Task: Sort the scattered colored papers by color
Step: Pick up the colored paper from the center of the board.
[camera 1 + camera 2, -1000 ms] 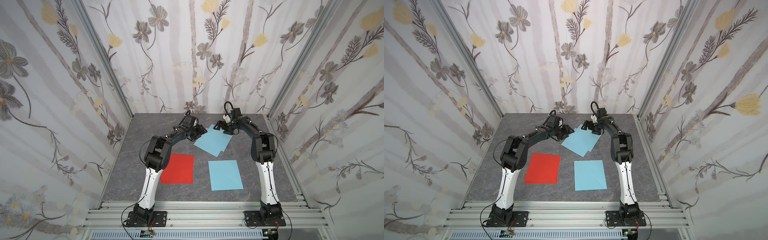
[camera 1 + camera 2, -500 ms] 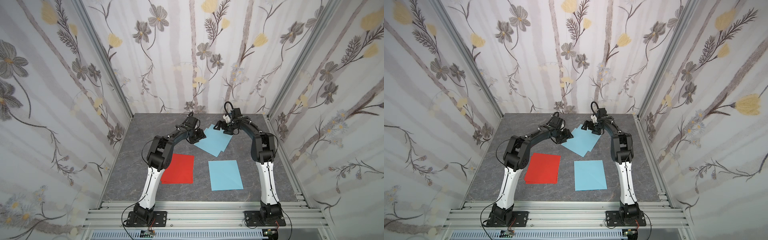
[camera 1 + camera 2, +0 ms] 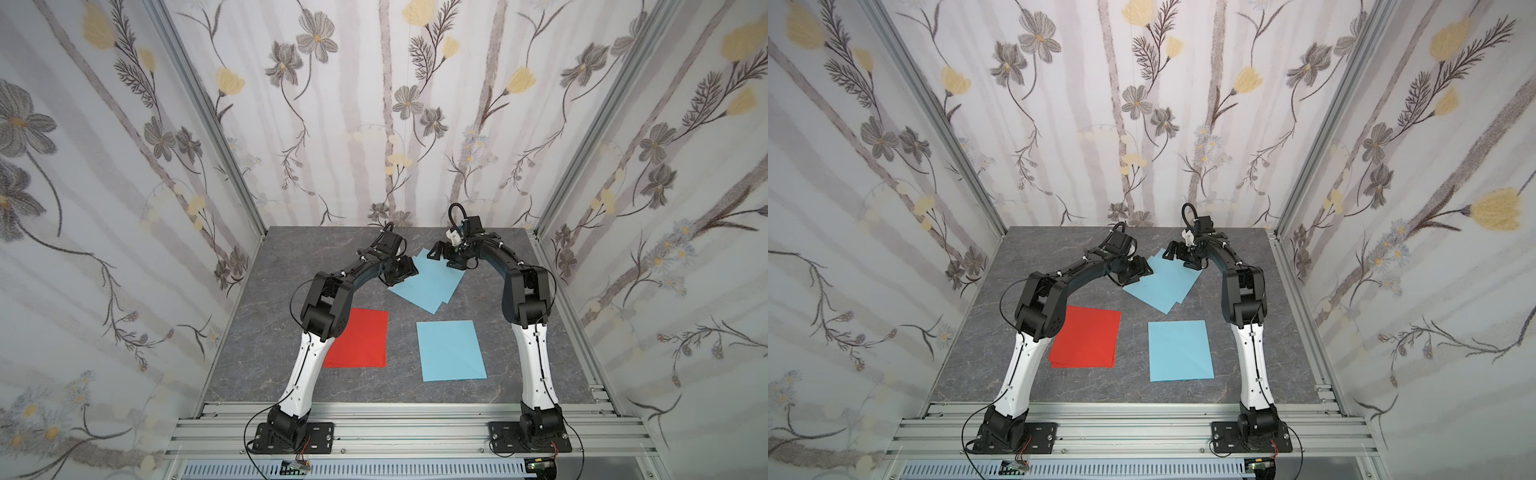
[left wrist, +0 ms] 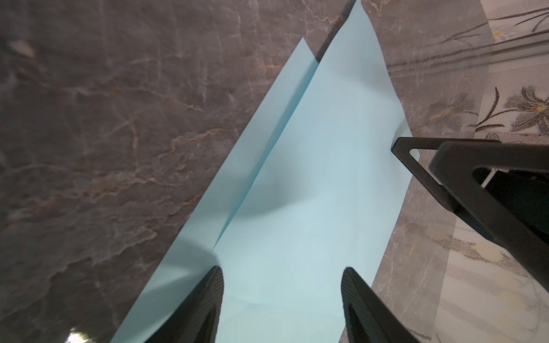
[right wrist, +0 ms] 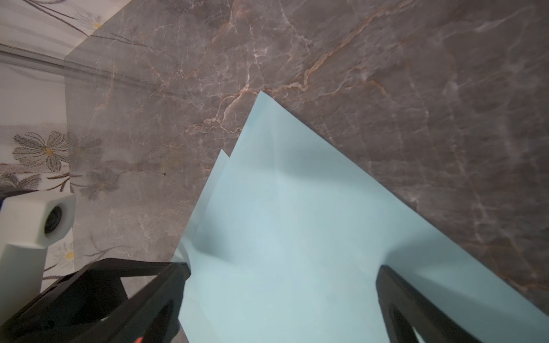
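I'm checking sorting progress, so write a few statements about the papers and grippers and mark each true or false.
1. The red papers lie apart from every blue sheet. True.
2. The lone blue sheet rests on the red papers. False: bare table separates them.
3. The overlapping blue sheets, two of them, lie toward the back of the table. True.
4. The right gripper is shut on a red sheet. False: it is open above the overlapping blue sheets.
5. The left gripper is open over blue paper. True.
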Available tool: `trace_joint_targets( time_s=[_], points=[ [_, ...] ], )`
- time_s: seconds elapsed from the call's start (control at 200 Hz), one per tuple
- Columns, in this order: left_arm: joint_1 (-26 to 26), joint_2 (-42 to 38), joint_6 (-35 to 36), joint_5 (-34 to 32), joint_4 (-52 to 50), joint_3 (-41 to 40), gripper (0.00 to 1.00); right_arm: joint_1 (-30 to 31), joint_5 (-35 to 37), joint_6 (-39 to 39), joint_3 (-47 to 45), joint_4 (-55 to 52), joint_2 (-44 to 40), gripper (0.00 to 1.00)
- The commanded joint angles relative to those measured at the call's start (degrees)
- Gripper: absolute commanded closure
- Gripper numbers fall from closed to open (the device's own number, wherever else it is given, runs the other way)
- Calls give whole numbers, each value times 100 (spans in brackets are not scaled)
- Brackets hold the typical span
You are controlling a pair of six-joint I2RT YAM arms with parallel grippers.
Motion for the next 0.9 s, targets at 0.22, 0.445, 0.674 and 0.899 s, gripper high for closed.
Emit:
trace_joint_targets(
  time_s=[0.22,0.445,0.674,0.899],
  points=[
    [-13,-155,300,-286,-1028,390,35,0,243,95,-68,-491,89,0],
    [6,-29,427,-431,-1545,687,35,8,220,98,-86,-490,97,0],
    [-12,151,419,-597,-1705,737,35,-1,203,75,-120,-499,52,0],
    [-103,324,315,-660,-1627,802,35,3,171,58,-160,-494,35,0]
  ],
)
